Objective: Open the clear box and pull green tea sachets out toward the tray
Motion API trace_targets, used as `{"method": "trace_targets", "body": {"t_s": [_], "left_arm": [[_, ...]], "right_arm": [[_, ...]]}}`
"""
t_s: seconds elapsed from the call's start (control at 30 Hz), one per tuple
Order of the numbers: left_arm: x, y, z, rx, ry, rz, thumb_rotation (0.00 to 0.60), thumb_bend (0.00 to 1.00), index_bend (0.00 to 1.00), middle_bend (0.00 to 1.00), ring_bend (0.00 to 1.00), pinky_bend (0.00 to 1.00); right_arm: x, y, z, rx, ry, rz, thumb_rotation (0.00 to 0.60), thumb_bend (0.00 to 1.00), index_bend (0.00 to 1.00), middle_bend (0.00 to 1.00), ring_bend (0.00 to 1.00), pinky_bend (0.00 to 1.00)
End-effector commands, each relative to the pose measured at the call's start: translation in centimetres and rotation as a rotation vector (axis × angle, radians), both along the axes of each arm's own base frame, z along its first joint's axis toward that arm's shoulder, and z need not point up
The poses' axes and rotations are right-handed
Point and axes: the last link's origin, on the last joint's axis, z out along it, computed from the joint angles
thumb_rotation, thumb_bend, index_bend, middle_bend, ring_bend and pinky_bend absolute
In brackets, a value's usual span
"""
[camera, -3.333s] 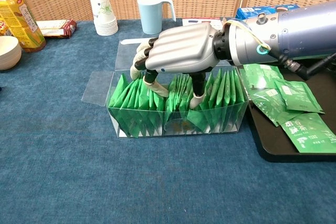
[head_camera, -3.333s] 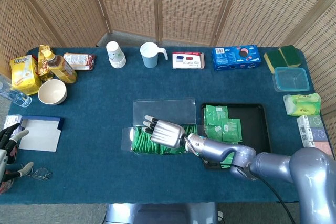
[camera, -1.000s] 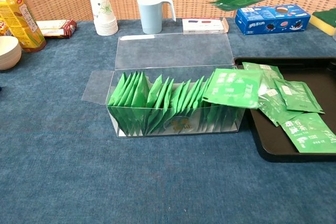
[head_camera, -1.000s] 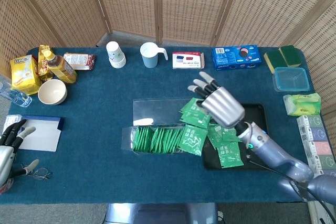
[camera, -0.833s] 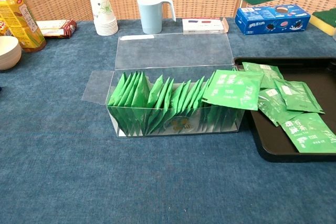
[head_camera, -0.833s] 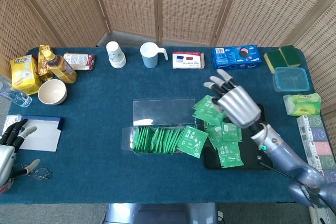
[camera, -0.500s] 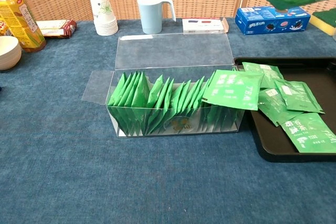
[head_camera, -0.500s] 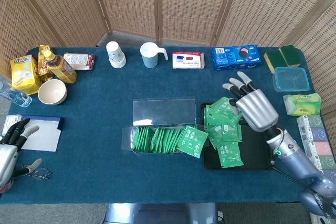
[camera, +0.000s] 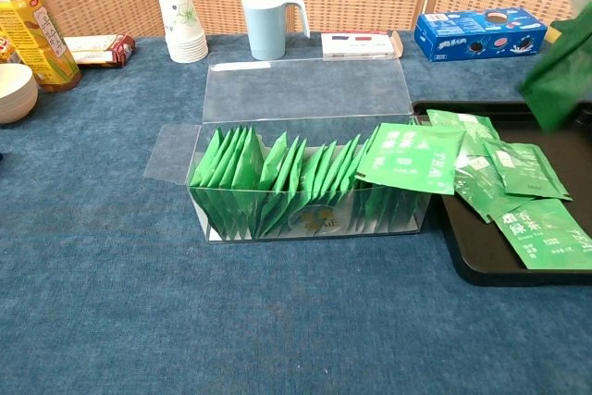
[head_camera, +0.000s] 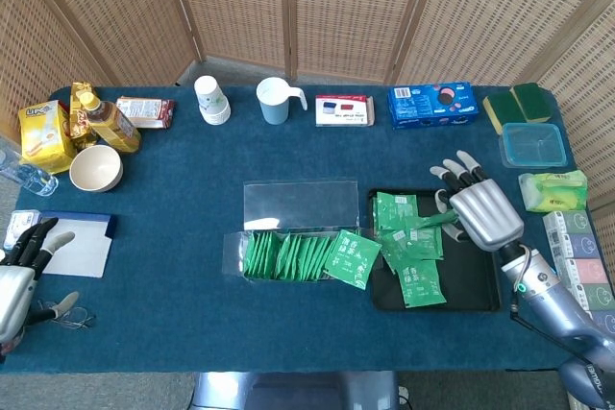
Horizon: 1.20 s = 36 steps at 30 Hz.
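Observation:
The clear box [head_camera: 288, 258] [camera: 305, 193] lies mid-table, its lid [head_camera: 300, 204] folded back flat, and it holds several upright green tea sachets [camera: 277, 178]. One sachet [head_camera: 352, 258] [camera: 410, 156] leans over the box's right end. The black tray [head_camera: 483, 280] [camera: 476, 265] to the right carries several sachets [head_camera: 408, 237] [camera: 523, 201]. My right hand [head_camera: 480, 210] hovers over the tray's right half and holds a green sachet [head_camera: 434, 221] [camera: 560, 67], which hangs blurred at the chest view's right edge. My left hand [head_camera: 24, 271] hovers open at the front left table edge.
Along the back stand a paper cup stack [head_camera: 211, 100], a blue mug [head_camera: 276, 100], a small carton [head_camera: 344, 109] and a blue cookie box [head_camera: 433, 105]. A bowl [head_camera: 95, 168] and bottle [head_camera: 109, 120] sit left. A white-and-blue tray [head_camera: 75, 242] lies beside my left hand.
My right hand has lifted out of the box and carried sachets rightward to above the tray, where the held sachet now hangs lower. One sachet was left leaning on the box's right end.

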Motion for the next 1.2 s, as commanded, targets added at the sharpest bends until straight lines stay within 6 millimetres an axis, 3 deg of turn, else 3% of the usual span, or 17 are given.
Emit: {"method": "trace_targets", "body": {"t_s": [0.03, 0.07, 0.17, 0.53, 0.97, 1.2], "left_arm": [[-0.1, -0.1, 0.1, 0.004, 0.001, 0.005, 0.597, 0.16, 0.16, 0.05, 0.06, 0.33], [-0.1, -0.2, 0.2, 0.006, 0.001, 0.007, 0.598, 0.16, 0.16, 0.05, 0.06, 0.33], [-0.3, -0.4, 0.3, 0.010, 0.003, 0.014, 0.598, 0.16, 0.16, 0.05, 0.06, 0.33], [-1.1, -1.0, 0.2, 0.009, -0.003, 0.058, 0.599, 0.16, 0.16, 0.05, 0.06, 0.33], [-3.6, -3.2, 0.8, 0.035, 0.000, 0.162, 0.599, 0.16, 0.17, 0.05, 0.06, 0.33], [-4.2, -4.2, 0.5, 0.056, -0.007, 0.174, 0.599, 0.16, 0.18, 0.05, 0.07, 0.33]], "right_arm": [[-0.3, -0.2, -0.2, 0.007, 0.027, -0.037, 0.600, 0.26, 0.29, 0.08, 0.04, 0.01], [-0.3, -0.2, -0.2, 0.008, 0.029, -0.045, 0.600, 0.26, 0.22, 0.06, 0.03, 0.00], [-0.2, -0.4, -0.2, 0.002, 0.021, -0.053, 0.600, 0.26, 0.15, 0.04, 0.02, 0.00], [0.1, 0.8, 0.6, -0.085, -0.118, -0.094, 0.600, 0.26, 0.15, 0.04, 0.02, 0.00], [-2.8, 7.1, 0.3, -0.229, -0.289, -0.227, 0.600, 0.26, 0.19, 0.06, 0.02, 0.00], [-3.7, 10.3, 0.1, -0.265, -0.263, -0.270, 0.600, 0.26, 0.20, 0.07, 0.02, 0.00]]}}
